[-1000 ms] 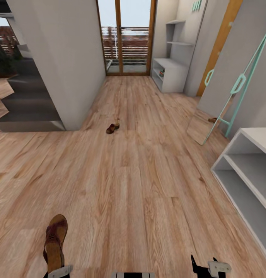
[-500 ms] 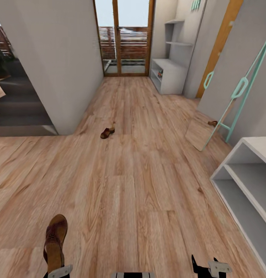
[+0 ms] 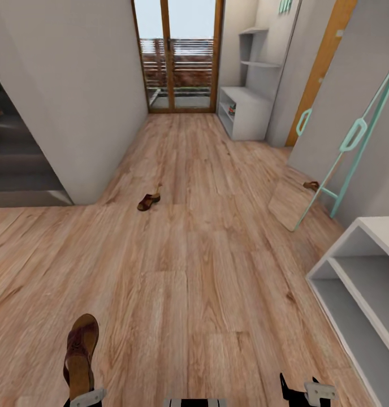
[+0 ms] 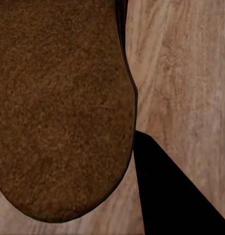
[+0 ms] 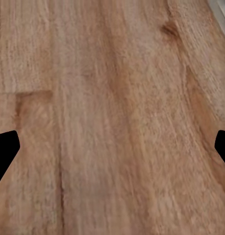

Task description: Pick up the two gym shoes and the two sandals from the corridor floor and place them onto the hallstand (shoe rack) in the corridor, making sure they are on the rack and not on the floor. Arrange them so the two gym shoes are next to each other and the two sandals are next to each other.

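My left gripper (image 3: pixel 81 397) is shut on one brown sandal (image 3: pixel 80 355), which sticks up from it at the head view's bottom left. In the left wrist view its sole (image 4: pixel 58 107) is close up beside a dark finger (image 4: pixel 176 196). The other sandal (image 3: pixel 148 200) lies on the corridor floor (image 3: pixel 206 271) ahead, near the grey wall's corner. A low light-grey unit with two open shelves (image 3: pixel 358 271), which fits the hallstand, stands at the right edge. My right gripper (image 3: pixel 299 391) is open over bare planks (image 5: pixel 112 147). The gym shoes are out of view.
A similar grey unit (image 3: pixel 245 113) with staggered wall shelves stands at the far end beside the glass door (image 3: pixel 174 56). A teal-framed mirror (image 3: pixel 307 186) leans on the right wall and reflects a sandal. A grey wall (image 3: pixel 76 102) and dark stairs (image 3: pixel 19 164) are on the left.
The whole picture has shifted, so the camera moved: the floor sandal, wall corner and near shelf unit slid down, the sandal and wall also leftward. The held sandal and both grippers look unchanged.
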{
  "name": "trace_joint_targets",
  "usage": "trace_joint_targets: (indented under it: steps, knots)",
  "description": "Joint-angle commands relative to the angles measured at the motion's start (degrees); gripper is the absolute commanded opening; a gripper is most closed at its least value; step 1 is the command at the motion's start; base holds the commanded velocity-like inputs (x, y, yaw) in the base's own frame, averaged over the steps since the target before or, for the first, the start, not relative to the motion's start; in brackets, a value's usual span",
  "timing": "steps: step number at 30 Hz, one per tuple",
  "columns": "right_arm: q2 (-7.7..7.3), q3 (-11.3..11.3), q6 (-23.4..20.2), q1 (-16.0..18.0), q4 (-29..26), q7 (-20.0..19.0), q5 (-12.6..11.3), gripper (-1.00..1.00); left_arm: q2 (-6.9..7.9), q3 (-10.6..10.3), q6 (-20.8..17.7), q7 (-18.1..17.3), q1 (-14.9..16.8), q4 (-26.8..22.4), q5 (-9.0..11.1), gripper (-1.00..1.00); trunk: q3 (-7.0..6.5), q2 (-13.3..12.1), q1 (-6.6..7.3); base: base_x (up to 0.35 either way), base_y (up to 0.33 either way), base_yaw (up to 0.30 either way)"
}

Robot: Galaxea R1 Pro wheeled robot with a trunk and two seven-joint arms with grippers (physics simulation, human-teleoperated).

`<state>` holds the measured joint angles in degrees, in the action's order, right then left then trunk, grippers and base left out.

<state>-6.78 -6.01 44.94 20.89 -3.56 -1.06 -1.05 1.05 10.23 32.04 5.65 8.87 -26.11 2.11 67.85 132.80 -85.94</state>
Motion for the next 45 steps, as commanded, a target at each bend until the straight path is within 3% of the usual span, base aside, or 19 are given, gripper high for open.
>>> trace_joint_targets:
  steps: [1, 13, 45]
  knots:
    - [0.01, -0.1, 0.1, 0.0, 0.0, -0.1, -0.1, 1.0, 0.01, 0.0, 0.1, 0.2, 0.0, 0.0, 0.0, -1.0, 0.04, 0.0, -0.02, 0.297, -0.169, 0.0]
    - [-0.03, -0.1, 0.1, 0.0, 0.0, -0.2, -0.1, 1.0, 0.01, 0.0, 0.1, 0.2, 0.0, 0.0, 0.0, -1.0, 0.04, 0.0, -0.02, 0.302, -0.152, 0.0]
    - [-0.25, -0.1, 0.1, 0.0, 0.0, -0.3, 0.0, 1.0, 0.01, 0.0, 0.1, 0.2, 0.0, 0.0, 0.1, -1.0, 0.04, 0.0, -0.02, 0.339, -0.002, 0.0]
